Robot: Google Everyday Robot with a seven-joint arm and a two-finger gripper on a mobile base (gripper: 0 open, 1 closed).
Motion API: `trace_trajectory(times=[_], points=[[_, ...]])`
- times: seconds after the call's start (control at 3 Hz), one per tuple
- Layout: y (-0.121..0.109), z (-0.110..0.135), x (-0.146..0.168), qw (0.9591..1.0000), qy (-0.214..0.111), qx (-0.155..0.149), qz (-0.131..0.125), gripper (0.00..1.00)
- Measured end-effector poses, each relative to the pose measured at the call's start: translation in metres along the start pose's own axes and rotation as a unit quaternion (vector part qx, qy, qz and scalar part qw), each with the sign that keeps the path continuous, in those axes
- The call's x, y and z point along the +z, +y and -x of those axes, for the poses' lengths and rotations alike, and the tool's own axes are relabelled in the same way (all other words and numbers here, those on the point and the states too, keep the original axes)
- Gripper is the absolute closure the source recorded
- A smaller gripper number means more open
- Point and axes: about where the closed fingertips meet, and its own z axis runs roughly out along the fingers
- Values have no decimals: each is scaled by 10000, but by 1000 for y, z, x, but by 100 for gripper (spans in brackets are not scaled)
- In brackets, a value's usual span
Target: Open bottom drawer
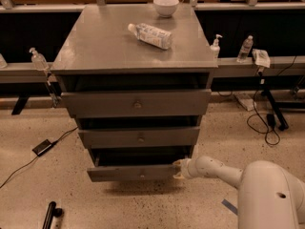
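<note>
The bottom drawer [133,173], the slimmest of three flat grey fronts with a small round knob [142,174] at its centre, sits lowest in the cabinet [64,82], just above the floor. It stands slightly forward of the frame, with a dark gap showing above its top edge. My gripper [179,169] is at the right end of that front, touching or just beside its corner; whether it is clamped on the panel or standing apart I cannot tell. My arm [214,170], smooth, rounded and off-white, reaches in low and nearly level from the lower right, widening into a bulky shell at the frame's corner. Above are the middle drawer [140,137] and the tall top drawer [136,103], each matte grey with a centre knob. On the cabinet's dull, faintly shiny top a clear plastic bottle [151,35] lies on its side, and a white bowl [166,6] stands upright near the back edge. A grey ledge [281,61] runs behind on both sides, carrying pump bottles [38,59]. The floor [47,194] is pale speckled stone, crossed by a black cable [19,171].
</note>
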Motion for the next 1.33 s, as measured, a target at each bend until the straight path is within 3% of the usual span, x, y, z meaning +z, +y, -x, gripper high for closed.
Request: trace_trajectory(times=[0.33, 0.67, 1.0, 1.33], points=[[-11, 11, -12, 9999, -125, -89, -76, 83], [-27, 17, -22, 9996, -83, -200, -184, 100], [-41, 13, -20, 9994, -135, -166, -271, 100], [-43, -1, 4, 9986, -477, 127, -213, 100]])
